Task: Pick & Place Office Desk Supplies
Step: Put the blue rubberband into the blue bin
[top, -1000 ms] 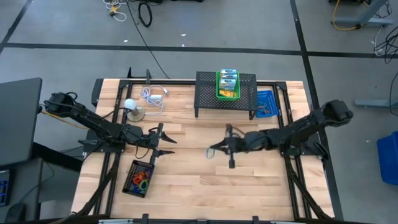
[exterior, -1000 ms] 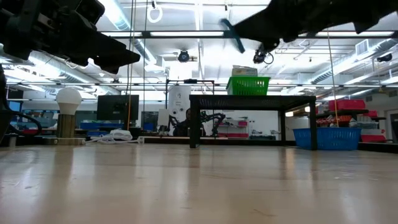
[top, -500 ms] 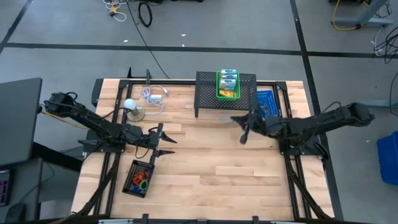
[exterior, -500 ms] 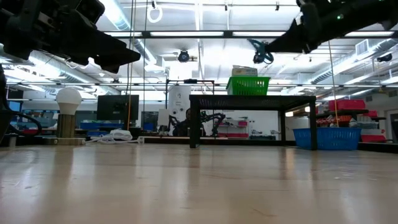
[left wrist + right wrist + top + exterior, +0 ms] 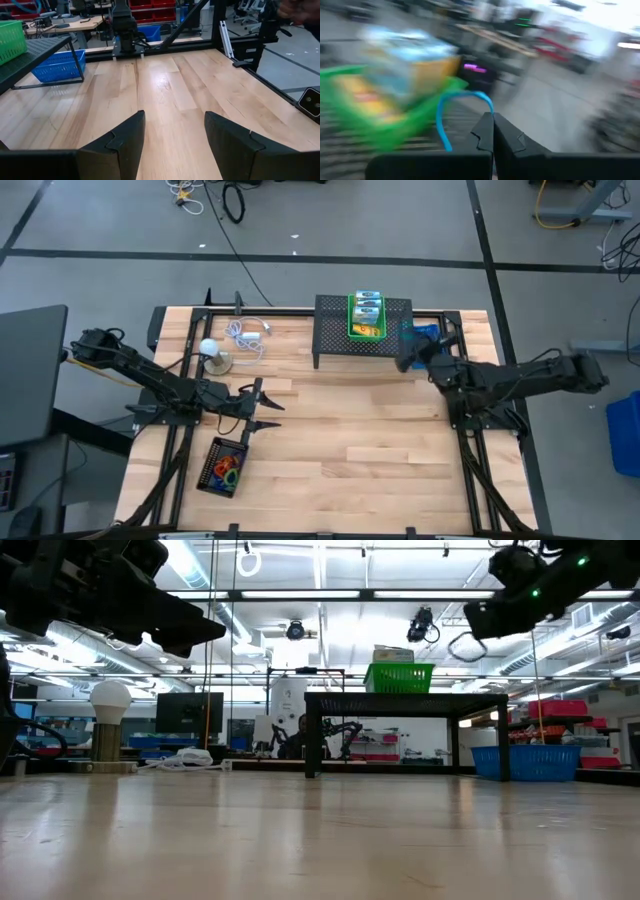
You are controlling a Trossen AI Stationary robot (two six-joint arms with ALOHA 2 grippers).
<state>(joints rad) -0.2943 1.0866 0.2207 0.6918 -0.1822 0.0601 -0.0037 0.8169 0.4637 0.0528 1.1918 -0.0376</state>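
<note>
Your right tool is clamped on a blue loop, raised near the blue basket for dropping, while your left tool waits apart over the bench.

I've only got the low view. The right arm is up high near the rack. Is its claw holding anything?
Observer: Yes. The right claw is shut on a blue loop.
Operator: Where is it over the table?
Observer: From above, it is at the right end of the rack, beside the blue basket.
Operator: And the left claw?
Observer: The left claw is open and empty, over bare table.
</note>
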